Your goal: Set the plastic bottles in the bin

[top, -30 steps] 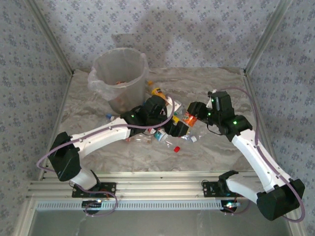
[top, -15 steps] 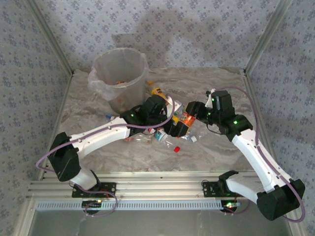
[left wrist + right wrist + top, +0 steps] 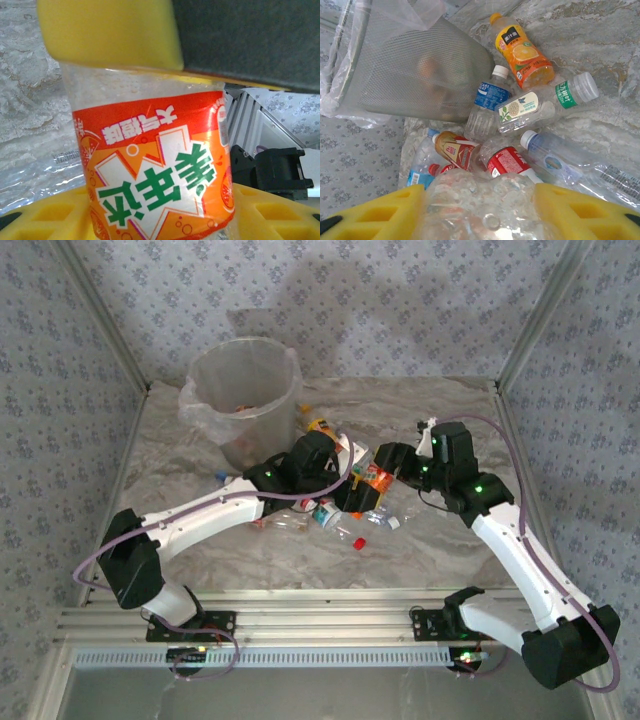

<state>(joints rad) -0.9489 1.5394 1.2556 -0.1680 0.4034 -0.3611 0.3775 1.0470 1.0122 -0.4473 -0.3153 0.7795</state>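
Yellow-padded left fingers (image 3: 105, 35) are clamped on a clear plastic orange-labelled bottle (image 3: 155, 165), a little to the right of the tall round translucent bin (image 3: 250, 440).

One pad stands at the bottle's left side and the other at its right, across a label printed with green characters. From above, this bottle lies between the two arms' ends, over the marbled grey tabletop (image 3: 470, 410). The bin stands upright at the far left, lined with a clear bag. The yellow right fingers (image 3: 580, 210) stand either side of a crumpled clear bottle end (image 3: 480, 205) and against it; I cannot tell whether they grip it. Beyond them, loose plastic bottles lie heaped beside the bin: an orange juice bottle (image 3: 522, 55), a blue-labelled bottle (image 3: 490, 95) and a red-labelled bottle (image 3: 507, 162).
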